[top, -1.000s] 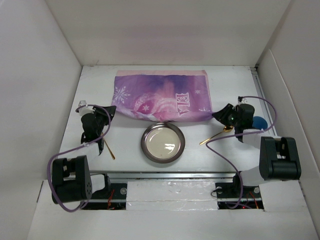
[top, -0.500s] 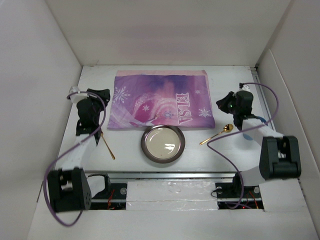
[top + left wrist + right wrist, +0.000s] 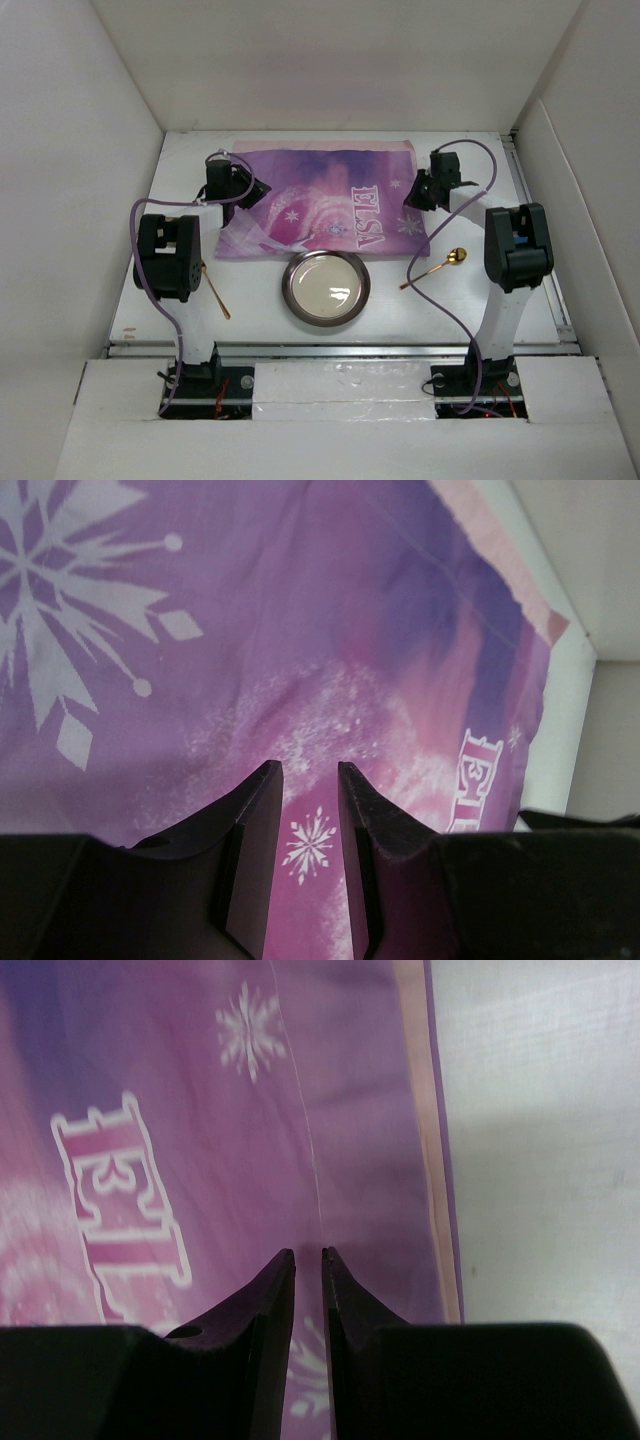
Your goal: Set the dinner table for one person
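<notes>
Shifting to 12 o'clock, ELSA mat (image 3: 320, 200) now flat; left gripper (image 3: 308, 770) barely spread, right gripper (image 3: 308, 1254) maybe pinching a crease.

Overhead faces dinner table (image 3: 255, 310); wrist views close above its mat (image 3: 320, 190)

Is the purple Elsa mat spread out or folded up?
Spread out: the mat lies open with its full ELSA print showing, though its near left corner looks rumpled.
</notes>
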### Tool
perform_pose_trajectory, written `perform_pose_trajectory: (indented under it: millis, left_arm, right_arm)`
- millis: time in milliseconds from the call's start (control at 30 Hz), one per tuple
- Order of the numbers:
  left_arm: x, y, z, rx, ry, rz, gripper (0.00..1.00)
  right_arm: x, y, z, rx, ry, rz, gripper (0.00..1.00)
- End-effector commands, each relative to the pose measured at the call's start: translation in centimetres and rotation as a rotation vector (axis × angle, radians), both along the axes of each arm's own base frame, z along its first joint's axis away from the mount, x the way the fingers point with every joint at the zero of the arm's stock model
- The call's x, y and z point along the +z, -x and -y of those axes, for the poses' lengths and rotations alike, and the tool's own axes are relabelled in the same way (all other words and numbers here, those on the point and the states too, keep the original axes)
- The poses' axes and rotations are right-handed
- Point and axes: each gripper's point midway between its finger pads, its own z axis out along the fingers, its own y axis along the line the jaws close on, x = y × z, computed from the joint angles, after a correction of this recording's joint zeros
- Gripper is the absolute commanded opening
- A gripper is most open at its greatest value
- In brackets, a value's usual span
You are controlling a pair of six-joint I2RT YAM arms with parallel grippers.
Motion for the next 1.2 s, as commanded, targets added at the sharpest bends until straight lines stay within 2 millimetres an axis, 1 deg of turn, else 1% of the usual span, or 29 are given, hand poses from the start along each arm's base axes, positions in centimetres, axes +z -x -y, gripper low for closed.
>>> perform_pose_trajectory:
  millis: [0, 33, 67, 100, 133, 167, 200, 233, 267, 300, 333, 400, 433, 467, 500, 533, 600, 667, 700, 733, 800, 833, 900, 967, 1000, 1067, 1100, 1133, 1167]
  left_arm:
    - [1.0, -1.2, 1.4, -0.068, 0.073, 0.028, 0.26]
    - [0.8, -1.3, 1.4, -0.065, 0.079, 0.029, 0.26]
    - [0.8, -1.5, 1.5, -0.064, 0.081, 0.030, 0.26]
    - [0.9, -1.8, 1.4, -0.058, 0.080, 0.033, 0.26]
    - [0.4, -1.9, 1.4, -0.052, 0.083, 0.023, 0.26]
    - [0.2, -2.1, 1.5, -0.053, 0.091, 0.021, 0.26]
    - [0.1, -2.1, 1.8, -0.062, 0.109, 0.021, 0.26]
    - [-0.5, -2.1, 2.0, -0.067, 0.125, 0.018, 0.26]
    - [-0.5, -2.1, 2.2, -0.063, 0.156, 0.017, 0.26]
    - [-0.6, -2.3, 2.4, -0.065, 0.170, 0.032, 0.26]
    - [-0.5, -2.4, 2.4, -0.065, 0.178, 0.038, 0.26]
    - [-0.4, -2.7, 2.5, -0.062, 0.189, 0.046, 0.26]
    - [-0.5, -2.8, 2.5, -0.061, 0.190, 0.044, 0.26]
    - [-0.5, -2.8, 2.6, -0.060, 0.196, 0.046, 0.27]
    - [-0.3, -2.9, 2.5, -0.056, 0.201, 0.056, 0.27]
    - [-0.4, -2.9, 2.5, -0.051, 0.204, 0.054, 0.27]
    - [-0.5, -2.8, 2.4, -0.041, 0.213, 0.054, 0.27]
    - [-0.7, -2.8, 2.3, -0.028, 0.215, 0.053, 0.27]
    - [-0.9, -2.8, 2.2, -0.021, 0.212, 0.052, 0.27]
    - [-1.1, -2.9, 2.2, -0.019, 0.211, 0.049, 0.28]
    - [-1.8, -3.5, 2.3, -0.018, 0.218, 0.037, 0.28]
    - [-2.1, -3.7, 2.4, -0.016, 0.228, 0.028, 0.28]
    - [-2.6, -4.5, 2.4, -0.017, 0.230, 0.024, 0.28]
    - [-3.4, -4.8, 2.4, -0.018, 0.221, 0.000, 0.28]
    - [-3.3, -5.1, 2.0, -0.012, 0.223, -0.002, 0.28]
    - [-2.8, -5.1, 1.6, -0.005, 0.227, 0.005, 0.28]
    - [-1.2, -5.0, 1.5, -0.004, 0.228, 0.035, 0.28]
    - [-0.3, -4.9, 1.4, -0.001, 0.226, 0.054, 0.29]
    - [0.9, -4.8, 1.2, 0.006, 0.221, 0.079, 0.28]
  right_arm:
    - [1.2, -2.6, 1.1, 0.015, 0.098, -0.056, 0.22]
    - [1.0, -2.1, 0.9, 0.028, 0.093, -0.074, 0.22]
    - [-0.1, -2.1, 1.1, 0.032, 0.108, -0.109, 0.22]
    - [1.0, -3.3, 1.7, 0.023, 0.125, -0.096, 0.23]
    - [0.4, -2.7, 2.4, 0.028, 0.167, -0.150, 0.23]
    - [0.0, -2.9, 2.5, 0.034, 0.182, -0.172, 0.23]
    - [-1.4, -2.7, 2.7, 0.041, 0.200, -0.221, 0.23]
    - [-0.7, -3.1, 2.9, 0.063, 0.219, -0.236, 0.23]
    - [-0.8, -3.2, 2.9, 0.073, 0.227, -0.250, 0.23]
    - [-2.0, -3.1, 3.4, 0.080, 0.236, -0.290, 0.24]
    - [-1.2, -3.6, 3.4, 0.089, 0.238, -0.289, 0.25]
    - [-1.3, -4.1, 3.3, 0.093, 0.237, -0.301, 0.26]
    - [-2.3, -3.5, 3.4, 0.098, 0.244, -0.346, 0.29]
    - [-1.6, -4.3, 3.8, 0.086, 0.241, -0.334, 0.30]
    - [-1.8, -4.2, 3.7, 0.087, 0.239, -0.350, 0.30]
    - [-2.4, -3.9, 4.3, 0.078, 0.241, -0.384, 0.30]
    - [-1.9, -4.7, 4.9, 0.061, 0.237, -0.373, 0.30]
    - [-1.8, -5.3, 6.5, 0.003, 0.247, -0.374, 0.30]
    - [-1.5, -5.9, 6.3, 0.007, 0.234, -0.351, 0.30]
    - [-1.1, -6.6, 5.3, 0.039, 0.144, -0.322, 0.30]
    - [-1.0, -7.5, 5.2, 0.025, 0.102, -0.299, 0.30]
    - [-0.6, -8.4, 4.3, 0.048, 0.055, -0.257, 0.31]
    - [-0.4, -9.1, 3.6, 0.063, 0.021, -0.227, 0.31]
    - [0.9, -10.1, 2.4, 0.104, -0.036, -0.151, 0.31]
    - [2.7, -10.4, 1.9, 0.119, -0.062, -0.105, 0.31]
    - [4.2, -10.5, 1.0, 0.141, -0.109, -0.048, 0.32]
    - [5.5, -10.5, 0.6, 0.160, -0.127, -0.011, 0.34]
    - [9.6, -11.0, 0.2, 0.175, -0.146, 0.096, 0.34]
    - [9.7, -10.1, 0.2, 0.171, -0.150, 0.093, 0.35]
